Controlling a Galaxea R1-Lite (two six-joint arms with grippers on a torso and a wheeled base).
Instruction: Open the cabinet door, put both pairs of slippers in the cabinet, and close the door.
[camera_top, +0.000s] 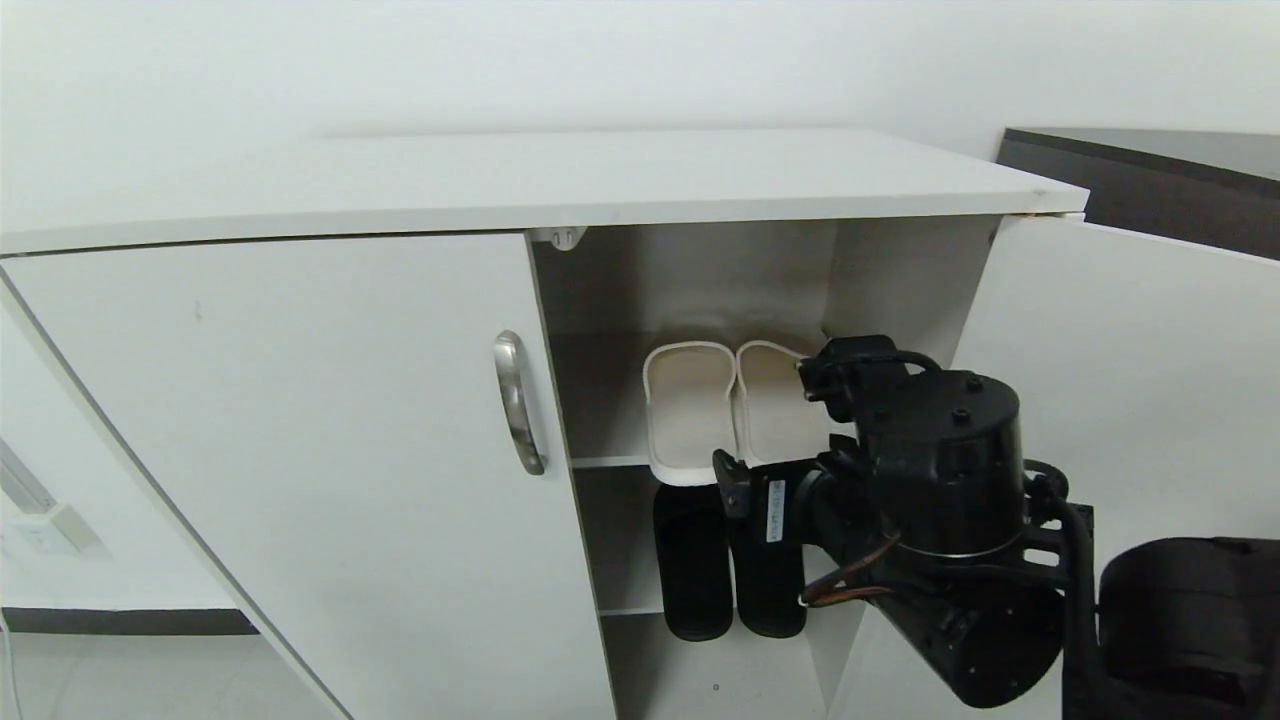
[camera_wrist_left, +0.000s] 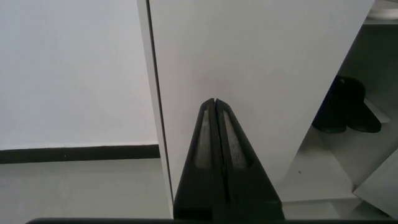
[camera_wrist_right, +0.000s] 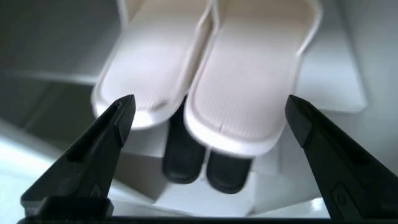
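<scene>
Your right gripper (camera_wrist_right: 209, 106) hung wide open before the white slippers (camera_top: 690, 410) and black slippers (camera_top: 695, 570), likely because both pairs sat shelved; your left gripper (camera_wrist_left: 214, 111) was pinched shut, empty.

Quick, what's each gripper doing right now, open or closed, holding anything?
Left gripper: closed, holding nothing.
Right gripper: open, empty, facing the white slippers.

Light: bright, even, diffuse across the white cabinet (camera_top: 300, 420).
Shadow: shelves (camera_top: 600, 395) inside dimmer; black slippers (camera_top: 692, 570) nearly lose detail.
Glare: soft sheen on the door handle (camera_top: 516, 400).
</scene>
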